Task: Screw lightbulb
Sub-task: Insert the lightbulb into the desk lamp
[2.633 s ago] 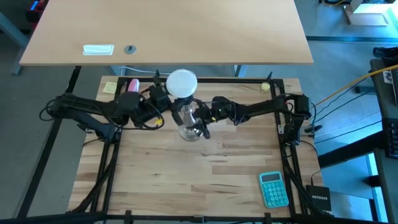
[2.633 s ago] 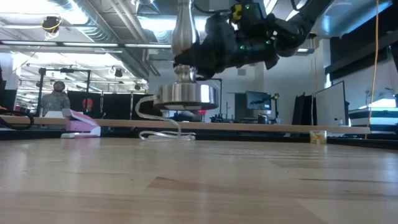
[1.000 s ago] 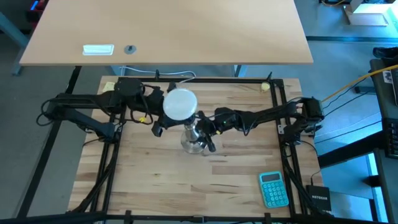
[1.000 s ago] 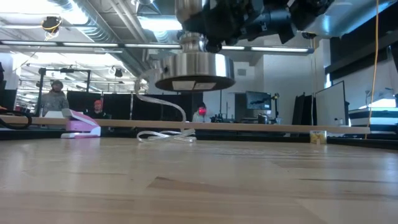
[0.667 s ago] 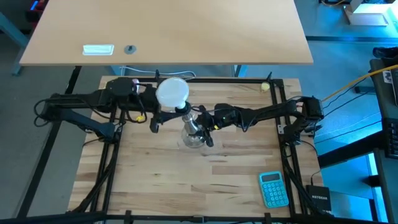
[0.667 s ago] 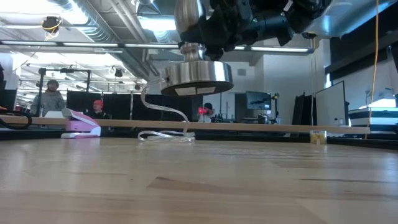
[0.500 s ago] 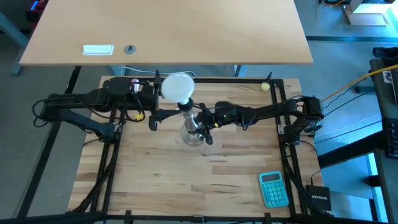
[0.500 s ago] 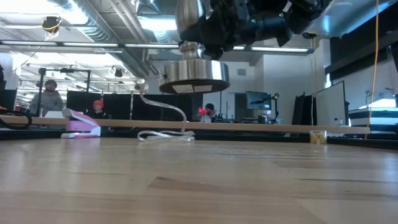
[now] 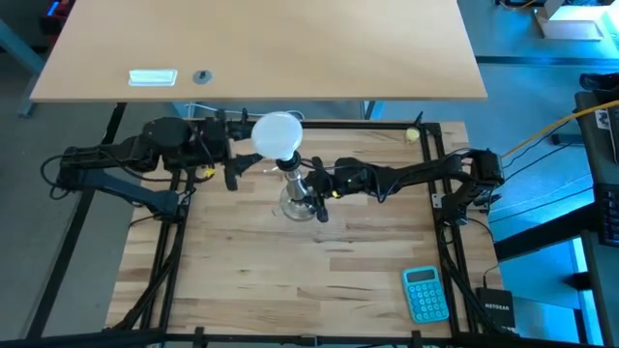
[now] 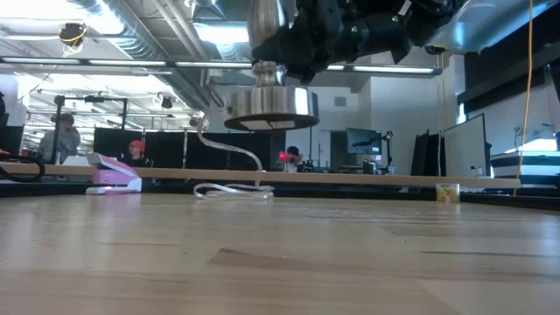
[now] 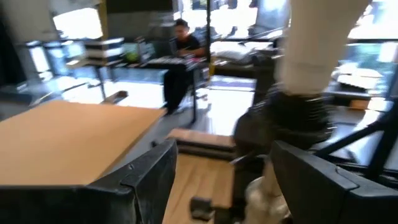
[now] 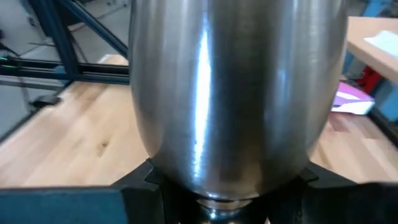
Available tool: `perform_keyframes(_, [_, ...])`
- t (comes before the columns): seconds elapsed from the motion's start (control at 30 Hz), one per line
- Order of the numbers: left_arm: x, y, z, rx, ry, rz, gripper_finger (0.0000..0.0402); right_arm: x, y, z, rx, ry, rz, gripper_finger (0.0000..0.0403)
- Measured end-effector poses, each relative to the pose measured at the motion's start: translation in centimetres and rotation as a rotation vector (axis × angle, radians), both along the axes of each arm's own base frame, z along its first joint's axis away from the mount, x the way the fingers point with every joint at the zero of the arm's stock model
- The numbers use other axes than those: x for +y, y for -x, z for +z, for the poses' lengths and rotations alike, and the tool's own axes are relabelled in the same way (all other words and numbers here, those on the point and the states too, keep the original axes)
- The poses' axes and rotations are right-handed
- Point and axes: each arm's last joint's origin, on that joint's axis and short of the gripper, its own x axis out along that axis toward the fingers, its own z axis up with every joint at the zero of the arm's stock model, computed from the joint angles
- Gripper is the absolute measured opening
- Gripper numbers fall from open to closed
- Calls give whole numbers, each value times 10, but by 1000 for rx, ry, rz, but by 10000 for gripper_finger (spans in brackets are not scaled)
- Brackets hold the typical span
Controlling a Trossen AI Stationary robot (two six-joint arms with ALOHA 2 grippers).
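Observation:
The white frosted lightbulb (image 9: 277, 133) sits neck-down in the black top (image 11: 292, 118) of the shiny metal socket stand (image 10: 269, 105). My right gripper (image 9: 314, 190) is shut on the stand, whose round base (image 10: 269, 114) hangs above the table. My left gripper (image 9: 235, 172) is open and empty, to the left of the bulb. In the left wrist view its fingers (image 11: 143, 180) stand short of the bulb's neck (image 11: 311, 37) and touch nothing. My right gripper pinches the socket stand's narrow stem just below its bulging steel body (image 12: 230, 155), one finger (image 12: 140, 183) on each side. The fingers come about level from the table's right and lie across the stem. The stand is lifted clear of the table, about upright.
A white cord (image 10: 232, 171) trails from the stand to the table's far edge. A pink object (image 10: 114, 175) lies at the far left, a teal calculator (image 9: 426, 293) at the near right. A lighter tabletop (image 9: 261, 48) lies beyond. People show in the room behind.
My left gripper has drawn back toward the table's left edge, away from the bulb. The stand with the bulb has stayed lifted in my right gripper and has risen a little.

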Motion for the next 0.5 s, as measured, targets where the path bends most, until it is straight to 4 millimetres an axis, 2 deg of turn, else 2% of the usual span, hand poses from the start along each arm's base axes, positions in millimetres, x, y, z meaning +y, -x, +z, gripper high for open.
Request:
perform_keyframes(0.27, [-1,13,-12,95,62,283,250,-3,-9,-18,8,19,-74,162])
perform_keyframes(0.5, [-23,13,-17,92,54,420,250,-12,-19,-35,-21,17,-148,162])
